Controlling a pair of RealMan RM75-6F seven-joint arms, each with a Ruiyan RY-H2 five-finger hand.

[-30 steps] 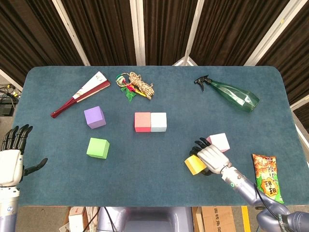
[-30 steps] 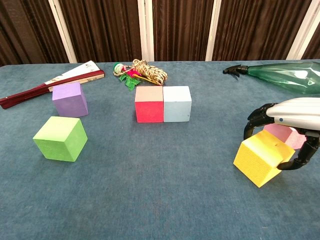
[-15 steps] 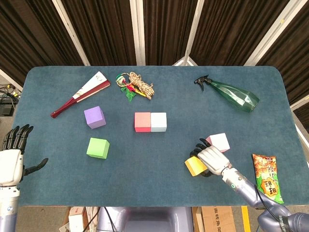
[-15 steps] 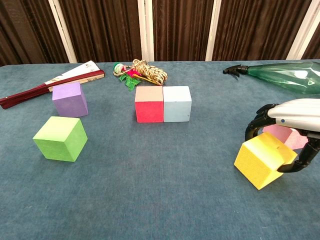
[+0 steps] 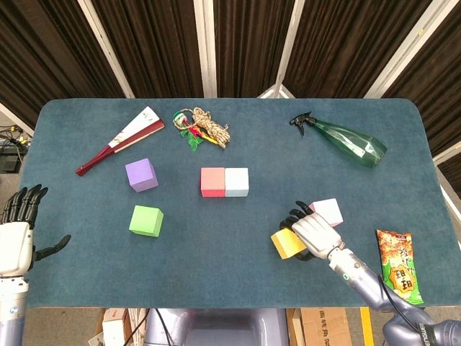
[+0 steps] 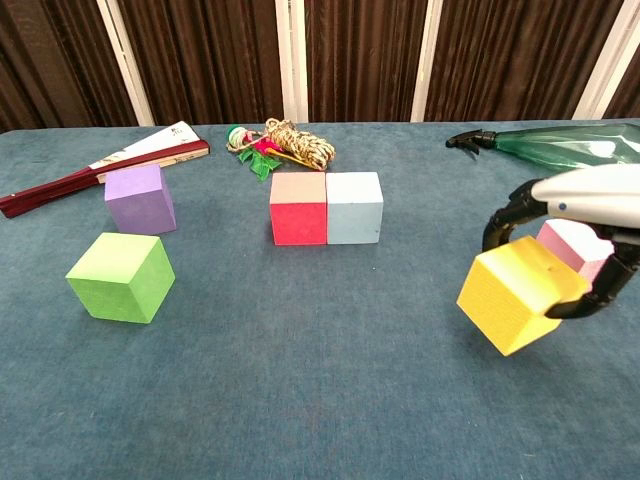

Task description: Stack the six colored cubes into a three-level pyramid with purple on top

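**Yellow cube up in our right hand**

Our left hand (image 5: 16,238) waits spread and empty off the bench's left edge. Red cube (image 6: 298,209) and pale blue cube (image 6: 354,207) touch mid-bench. Right of centre, toward the front edge, our right hand (image 5: 315,233) grips the yellow cube (image 6: 520,295) across opposite faces, fingers (image 6: 505,218) curled; it seems light, rigid.

A staged robot test area: a table (image 5: 238,274) covered in blue cloth fills the frame, dark curtains with pale vertical posts (image 6: 290,60) hang along the top, and cardboard boxes (image 5: 317,328) sit at bottom centre.
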